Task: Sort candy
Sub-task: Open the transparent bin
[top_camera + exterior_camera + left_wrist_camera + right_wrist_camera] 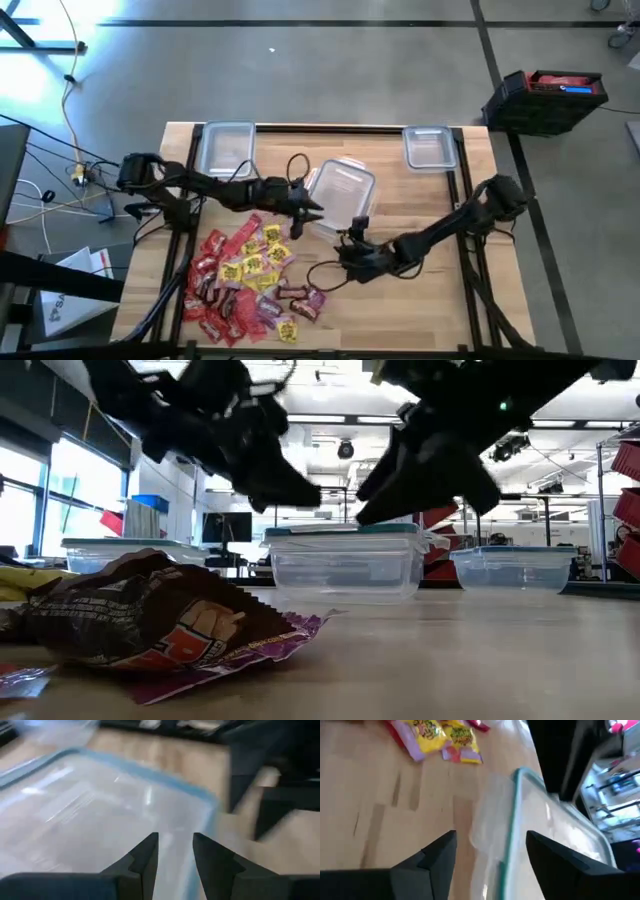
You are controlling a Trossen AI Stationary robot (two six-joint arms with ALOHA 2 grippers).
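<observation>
A: High view, go. Where's the candy sitting?
B: It's lying in a loose heap near the table's front-left corner. The left gripper is hovering at the near-left edge of the middle container; the right gripper is hanging just off that container's front edge. Two more containers are sitting along the back edge.
A: Low view?
B: A brown bar wrapper is lying close to the camera, and both arms are hanging above the middle container.
A: Left wrist?
B: The fingers are showing a narrow gap with nothing held, pointing over the lid.
A: Right wrist?
B: The fingers are spread wide and empty, with the container's corner between them and yellow packets lying beyond.
</observation>
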